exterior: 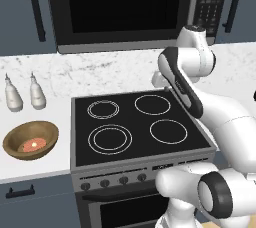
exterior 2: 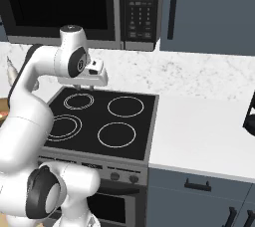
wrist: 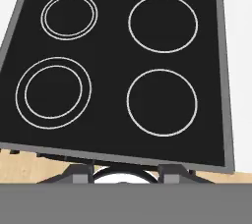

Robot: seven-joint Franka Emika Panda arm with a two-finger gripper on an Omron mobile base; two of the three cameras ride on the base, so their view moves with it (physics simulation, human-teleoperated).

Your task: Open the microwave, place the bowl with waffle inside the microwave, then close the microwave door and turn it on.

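The microwave (exterior: 130, 44) hangs above the stove, and its black glass microwave door (exterior: 122, 9) is closed. Its dark button panel (exterior 2: 141, 7) sits at the right. The bowl with waffle (exterior: 20, 137) is a brown wooden bowl resting on the white counter left of the stove, with the reddish-orange waffle (exterior: 32, 145) at its bottom. My gripper (exterior 2: 85, 88) points straight down over the stove, far from the bowl and below the microwave. In the hand view the fingertips (wrist: 81, 171) stand apart with nothing between them, above the stove top.
The black four-ring stove (exterior: 135, 127) lies directly under the hand. Two pale bottles (exterior: 13, 94) (exterior: 37, 92) stand behind the bowl. To the stove's right a white counter (exterior 2: 199, 131) stretches away, with a dark object (exterior 2: 249, 116) at its far edge.
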